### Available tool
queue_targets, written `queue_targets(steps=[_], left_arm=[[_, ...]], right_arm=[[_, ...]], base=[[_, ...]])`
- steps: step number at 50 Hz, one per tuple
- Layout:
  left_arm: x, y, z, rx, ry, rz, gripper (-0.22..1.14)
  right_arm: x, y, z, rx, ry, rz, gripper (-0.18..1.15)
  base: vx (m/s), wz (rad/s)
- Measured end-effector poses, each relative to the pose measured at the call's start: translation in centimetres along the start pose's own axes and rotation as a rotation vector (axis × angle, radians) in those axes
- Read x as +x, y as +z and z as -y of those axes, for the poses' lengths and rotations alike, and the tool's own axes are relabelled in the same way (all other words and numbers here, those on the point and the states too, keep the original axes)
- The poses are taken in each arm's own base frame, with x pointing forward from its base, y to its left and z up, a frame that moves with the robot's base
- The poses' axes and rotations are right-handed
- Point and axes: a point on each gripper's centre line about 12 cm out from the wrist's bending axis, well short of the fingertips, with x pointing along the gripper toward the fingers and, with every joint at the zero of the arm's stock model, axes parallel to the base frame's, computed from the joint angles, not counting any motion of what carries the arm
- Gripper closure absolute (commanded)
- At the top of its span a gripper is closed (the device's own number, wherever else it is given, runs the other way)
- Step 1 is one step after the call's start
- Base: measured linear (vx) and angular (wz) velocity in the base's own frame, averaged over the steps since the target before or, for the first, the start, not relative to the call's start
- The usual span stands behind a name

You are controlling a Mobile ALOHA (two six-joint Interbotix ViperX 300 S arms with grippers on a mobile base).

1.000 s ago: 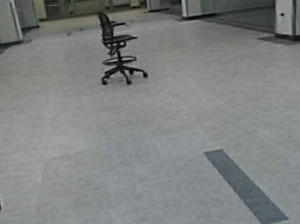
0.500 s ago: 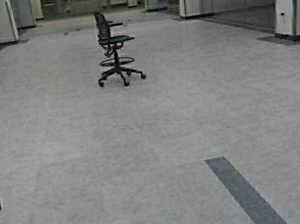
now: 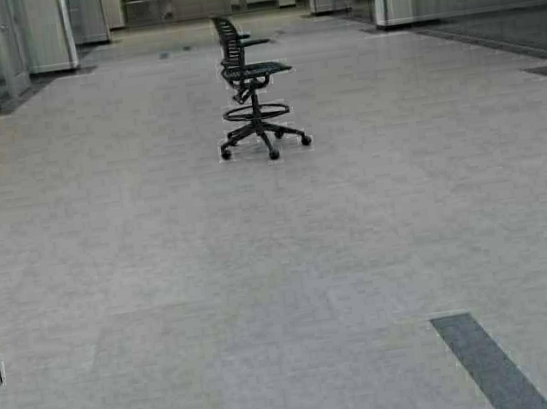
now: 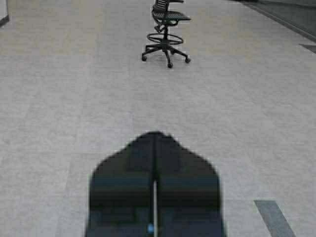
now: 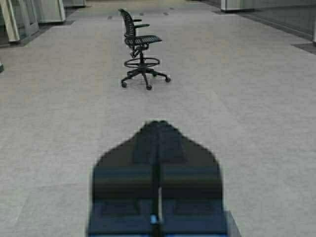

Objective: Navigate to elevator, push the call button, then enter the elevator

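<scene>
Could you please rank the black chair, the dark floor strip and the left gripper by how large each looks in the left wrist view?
1. Left gripper, largest, though nearness to the camera inflates it.
2. Black chair, its top cropped.
3. Dark floor strip, partly cut off.

A tall glass front set between pale pillars stood far off along the left wall of the hallway. It was seen at a steep slant, so only a narrow upright strip of it showed, its foot meeting the floor. No elevator or call button plate could be made out.
</scene>
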Motion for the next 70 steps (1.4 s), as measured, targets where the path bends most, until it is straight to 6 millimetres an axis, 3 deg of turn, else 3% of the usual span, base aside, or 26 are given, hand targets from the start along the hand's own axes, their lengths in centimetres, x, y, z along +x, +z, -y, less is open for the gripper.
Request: queue_targets(steps=[17,54,63,70], left_arm=[[-0.7,0.1,0.0,0.023,-0.012,0.088,0.89],[-0.1,-1.5,-0.2,0.036,-0.001,0.023,0.89],[-0.1,-1.4,-0.2,0.040,-0.002,0.026,0.89],[-0.3,-1.0,-0.2,0.052,-0.001,0.043,0.89]], right_arm=[[0.0,0.0,0.0,0.057,0.000,0.002,0.92],[1.1,-0.6,-0.2,0.063,0.012,-0.026,0.92],[3.4,2.1,-0.9,0.080,0.041,0.016,0.92],[5.7,1.1,-0.9,0.080,0.035,-0.047,0.92]], base=[[0.52,0.10],[0.57,0.26],[0.61,0.40],[0.59,0.22]])
